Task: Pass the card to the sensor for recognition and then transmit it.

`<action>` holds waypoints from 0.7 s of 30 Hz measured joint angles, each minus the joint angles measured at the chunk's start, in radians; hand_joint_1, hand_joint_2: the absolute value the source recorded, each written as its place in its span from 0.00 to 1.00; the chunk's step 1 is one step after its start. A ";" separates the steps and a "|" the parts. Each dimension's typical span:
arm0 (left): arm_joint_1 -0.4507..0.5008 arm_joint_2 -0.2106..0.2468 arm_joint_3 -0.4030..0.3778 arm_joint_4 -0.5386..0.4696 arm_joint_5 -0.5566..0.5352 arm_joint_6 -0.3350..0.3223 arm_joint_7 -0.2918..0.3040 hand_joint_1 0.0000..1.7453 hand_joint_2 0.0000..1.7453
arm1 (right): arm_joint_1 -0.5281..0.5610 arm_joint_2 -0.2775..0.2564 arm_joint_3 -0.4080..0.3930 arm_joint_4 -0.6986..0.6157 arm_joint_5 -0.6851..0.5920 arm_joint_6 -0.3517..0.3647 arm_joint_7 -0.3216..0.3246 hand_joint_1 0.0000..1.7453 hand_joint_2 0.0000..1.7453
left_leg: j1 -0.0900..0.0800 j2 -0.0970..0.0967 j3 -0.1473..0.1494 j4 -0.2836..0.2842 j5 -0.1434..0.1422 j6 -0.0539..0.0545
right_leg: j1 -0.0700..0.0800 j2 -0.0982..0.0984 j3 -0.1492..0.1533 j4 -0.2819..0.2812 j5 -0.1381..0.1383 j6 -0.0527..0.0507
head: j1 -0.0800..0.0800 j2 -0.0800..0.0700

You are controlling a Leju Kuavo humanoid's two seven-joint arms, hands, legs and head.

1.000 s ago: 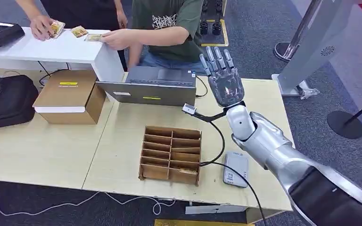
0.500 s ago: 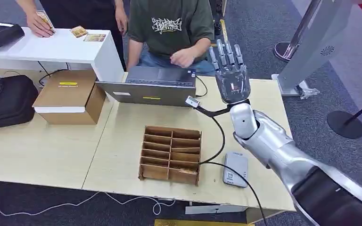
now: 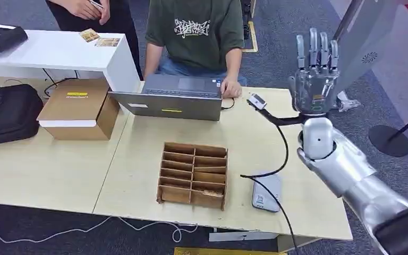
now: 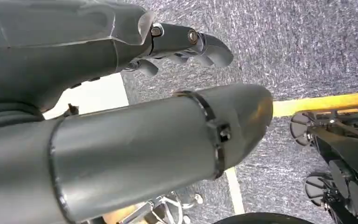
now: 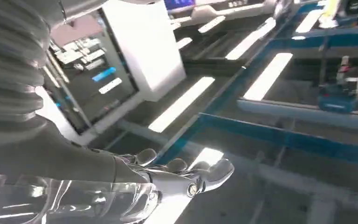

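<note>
the robot's silver right hand [image 3: 314, 79] is raised upright at the far right edge of the pale wooden table [image 3: 58, 170], fingers straight and apart, holding nothing. small yellowish printed cards [image 3: 99, 39] lie flat on the white side counter [image 3: 48, 53] at far left, too small to tell their long axis. the grey rectangular card sensor [image 3: 266, 192] lies near right, long axis near-to-far. the left hand [image 4: 121, 116] hangs over carpet, its grasp unclear

Head high; wrists close, skewed
</note>
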 joint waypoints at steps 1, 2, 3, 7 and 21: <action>0.001 -0.001 0.000 0.000 0.002 0.000 -0.001 0.00 0.00 | 0.022 -0.019 -0.020 -0.035 0.000 0.000 0.000 0.00 1.00 | 0.000 0.000 0.000 0.000 0.000 0.000 | 0.000 0.000 0.000 0.000 0.000 0.000 | 0.000 0.000; 0.001 -0.001 0.000 0.000 0.002 0.000 -0.001 0.00 0.00 | 0.041 -0.033 -0.035 -0.061 0.001 0.000 0.000 0.00 1.00 | 0.000 0.001 0.000 0.000 0.000 0.000 | 0.000 0.001 0.000 0.000 0.000 0.000 | 0.000 0.000; 0.001 -0.001 0.000 0.000 0.003 0.000 -0.002 0.00 0.00 | 0.054 -0.045 -0.049 -0.084 0.001 0.000 0.000 0.00 1.00 | 0.000 0.002 0.000 0.000 -0.001 0.000 | 0.000 0.002 -0.001 0.000 0.000 0.000 | 0.000 0.000; 0.001 -0.004 0.000 0.000 0.011 0.000 -0.009 0.00 0.00 | 0.113 -0.091 -0.091 -0.173 0.002 0.003 0.000 0.00 1.00 | 0.000 0.001 0.001 0.000 -0.001 0.000 | 0.000 0.001 -0.001 0.000 0.000 0.000 | 0.000 0.000; 0.008 -0.018 0.003 0.000 0.033 -0.002 -0.013 0.00 0.00 | 0.539 -0.179 -0.370 -0.634 0.002 0.203 -0.002 0.00 1.00 | 0.000 0.001 0.000 0.000 -0.003 0.000 | 0.000 0.001 -0.001 0.000 -0.002 0.001 | 0.000 0.000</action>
